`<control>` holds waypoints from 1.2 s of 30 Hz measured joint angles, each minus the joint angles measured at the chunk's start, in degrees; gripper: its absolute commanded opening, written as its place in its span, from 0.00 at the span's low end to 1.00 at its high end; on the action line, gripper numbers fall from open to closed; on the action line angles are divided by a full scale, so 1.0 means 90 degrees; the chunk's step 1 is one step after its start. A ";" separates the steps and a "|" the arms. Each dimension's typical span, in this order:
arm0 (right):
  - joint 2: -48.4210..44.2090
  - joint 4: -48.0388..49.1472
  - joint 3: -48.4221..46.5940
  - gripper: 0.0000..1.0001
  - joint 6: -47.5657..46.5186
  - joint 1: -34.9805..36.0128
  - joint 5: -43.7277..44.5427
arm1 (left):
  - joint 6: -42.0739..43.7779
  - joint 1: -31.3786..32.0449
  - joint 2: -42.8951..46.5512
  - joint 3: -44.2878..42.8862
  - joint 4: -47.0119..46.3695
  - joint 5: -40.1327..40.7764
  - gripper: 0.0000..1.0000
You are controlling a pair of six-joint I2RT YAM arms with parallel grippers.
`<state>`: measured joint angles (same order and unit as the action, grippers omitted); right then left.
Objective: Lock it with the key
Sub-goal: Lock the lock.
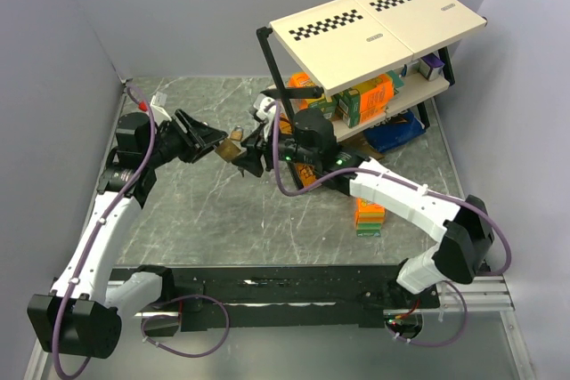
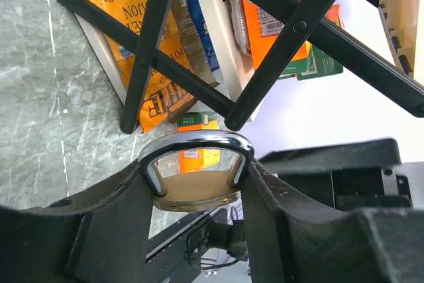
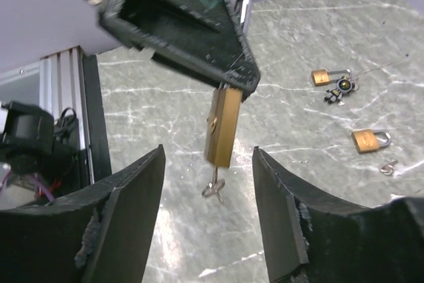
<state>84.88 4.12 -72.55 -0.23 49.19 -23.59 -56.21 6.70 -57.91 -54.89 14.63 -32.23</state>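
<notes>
A brass padlock (image 1: 233, 146) hangs in the air over the table, and my left gripper (image 1: 219, 143) is shut on its chrome shackle (image 2: 195, 142). In the left wrist view the brass body (image 2: 196, 191) shows below the shackle, between the fingers (image 2: 106, 217). In the right wrist view the padlock (image 3: 222, 124) hangs upright with a small silver key (image 3: 214, 187) sticking out of its bottom. My right gripper (image 3: 209, 154) is open, a finger on each side of the key and touching neither it nor the lock. My right gripper (image 1: 251, 156) sits just right of the lock.
Two more brass padlocks (image 3: 329, 76) (image 3: 370, 140), a dark key fob (image 3: 343, 89) and a loose key (image 3: 387, 166) lie on the marble table. A black-framed shelf rack (image 1: 374, 28) with orange boxes and a blue bag stands at the back right. An orange box (image 1: 370, 215) lies by the right arm.
</notes>
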 measured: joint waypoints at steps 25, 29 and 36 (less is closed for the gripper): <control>-0.0049 -0.0262 0.0180 0.35 -0.0313 -0.0036 -0.0316 | -0.0245 -0.0017 0.0051 0.0002 -0.0114 -0.0330 0.01; -0.0027 -0.0321 0.0180 0.21 -0.0299 -0.0036 -0.0311 | -0.0342 -0.0017 0.0051 0.0002 -0.0214 -0.0355 0.01; -0.0024 -0.0304 0.0180 0.00 -0.0260 -0.0041 -0.0214 | -0.0362 -0.0017 0.0051 0.0034 -0.0219 -0.0386 0.01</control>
<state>84.66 1.39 -70.94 -2.57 48.82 -25.52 -59.46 6.55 -57.45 -54.59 12.67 -35.70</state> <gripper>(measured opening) 0.080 0.530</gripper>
